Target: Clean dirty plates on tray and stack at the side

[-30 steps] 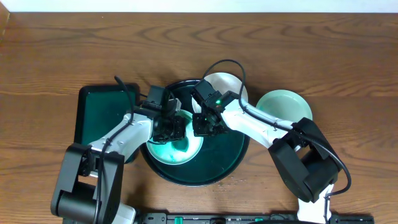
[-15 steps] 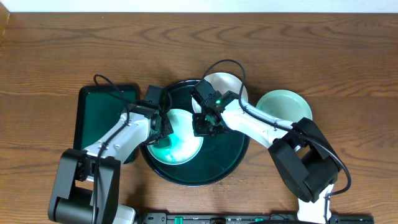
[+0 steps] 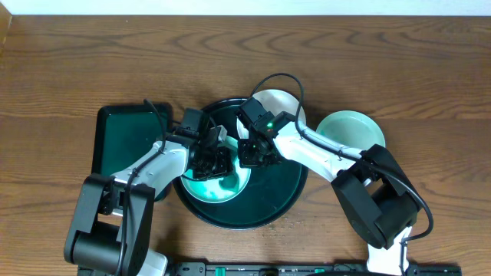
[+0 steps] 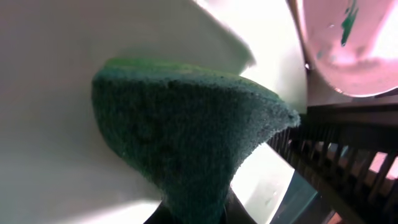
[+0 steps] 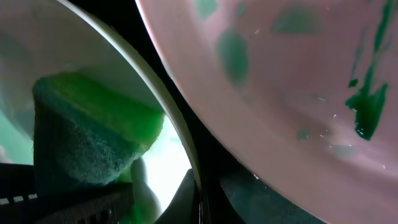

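Observation:
The large round tray [image 3: 281,186] sits at the table's middle. A teal-tinted plate [image 3: 232,184] lies on its left half. My left gripper [image 3: 213,159] is shut on a green sponge [image 4: 186,137] and presses it on this plate's white surface [image 4: 56,74]. My right gripper [image 3: 250,156] is shut on the same plate's right rim [image 5: 176,127]. The sponge also shows in the right wrist view [image 5: 87,134]. A second plate [image 3: 280,106] with green smears [image 5: 280,81] leans on the tray's back rim. A third, pale teal plate [image 3: 351,130] lies on the table to the right of the tray.
A rectangular dark green tray [image 3: 123,142] lies to the left of the round tray, under my left arm. Bare wooden table [image 3: 245,54] extends behind and to both sides.
My left gripper has swept the sponge left across the plate and then back right toward the middle. My right gripper has stayed on the plate's rim.

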### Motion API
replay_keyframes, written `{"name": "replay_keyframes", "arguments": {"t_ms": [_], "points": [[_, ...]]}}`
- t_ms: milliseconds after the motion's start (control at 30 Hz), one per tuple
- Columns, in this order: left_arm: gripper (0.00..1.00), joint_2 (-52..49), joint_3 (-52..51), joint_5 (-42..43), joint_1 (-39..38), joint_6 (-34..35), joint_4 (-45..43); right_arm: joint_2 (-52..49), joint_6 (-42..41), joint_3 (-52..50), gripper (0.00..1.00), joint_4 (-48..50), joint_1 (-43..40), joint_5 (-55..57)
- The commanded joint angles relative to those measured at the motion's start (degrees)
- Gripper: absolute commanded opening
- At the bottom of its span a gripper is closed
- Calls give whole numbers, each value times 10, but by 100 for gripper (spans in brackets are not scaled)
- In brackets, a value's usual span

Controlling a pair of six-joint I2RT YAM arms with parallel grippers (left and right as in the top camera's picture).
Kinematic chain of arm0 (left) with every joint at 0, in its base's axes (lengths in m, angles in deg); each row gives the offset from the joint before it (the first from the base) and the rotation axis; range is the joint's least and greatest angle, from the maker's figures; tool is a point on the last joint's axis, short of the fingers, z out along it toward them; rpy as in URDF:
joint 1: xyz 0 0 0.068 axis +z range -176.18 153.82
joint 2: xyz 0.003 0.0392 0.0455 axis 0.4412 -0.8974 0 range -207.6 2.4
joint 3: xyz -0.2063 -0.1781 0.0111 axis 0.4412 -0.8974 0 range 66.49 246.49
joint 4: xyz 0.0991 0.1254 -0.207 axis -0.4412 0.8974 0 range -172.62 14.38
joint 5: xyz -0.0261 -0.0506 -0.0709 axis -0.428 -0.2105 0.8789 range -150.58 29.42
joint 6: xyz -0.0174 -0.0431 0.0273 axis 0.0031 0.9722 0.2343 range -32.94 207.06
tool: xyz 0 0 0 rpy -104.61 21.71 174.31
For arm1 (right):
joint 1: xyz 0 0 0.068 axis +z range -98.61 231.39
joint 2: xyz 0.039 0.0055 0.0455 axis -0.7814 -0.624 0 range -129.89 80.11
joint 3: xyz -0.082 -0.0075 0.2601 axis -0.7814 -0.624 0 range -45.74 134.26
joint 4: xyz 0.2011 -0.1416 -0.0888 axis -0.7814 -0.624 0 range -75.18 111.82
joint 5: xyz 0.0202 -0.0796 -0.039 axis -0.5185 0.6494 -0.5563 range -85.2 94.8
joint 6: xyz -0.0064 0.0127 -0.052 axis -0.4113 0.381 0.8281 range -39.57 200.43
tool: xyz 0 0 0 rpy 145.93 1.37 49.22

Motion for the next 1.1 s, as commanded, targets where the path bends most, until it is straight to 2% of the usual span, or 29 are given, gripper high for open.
{"name": "replay_keyframes", "arguments": {"t_ms": [0,100,233,333,567,833,933,1067], "points": [[7,-9,0,-30,19,-20,-10,-12,1,7,1,-2,-6,2],[7,-9,0,-111,50,-17,-10,-12,1,7,1,-1,-6,2],[7,-9,1,-239,82,40,-10,-12,2,7,1,0,-6,2],[7,-9,10,-260,94,43,-1,-12,3,7,1,-1,-6,2],[7,-9,105,-271,93,49,150,-12,3,7,1,-1,-6,2],[7,-9,240,-370,94,47,357,-12,3,7,1,-2,-6,2],[8,-2,265,-391,94,46,390,-12,6,7,1,-1,-5,2],[7,16,271,-401,104,40,388,-12,8,7,1,-1,-6,2]]}}
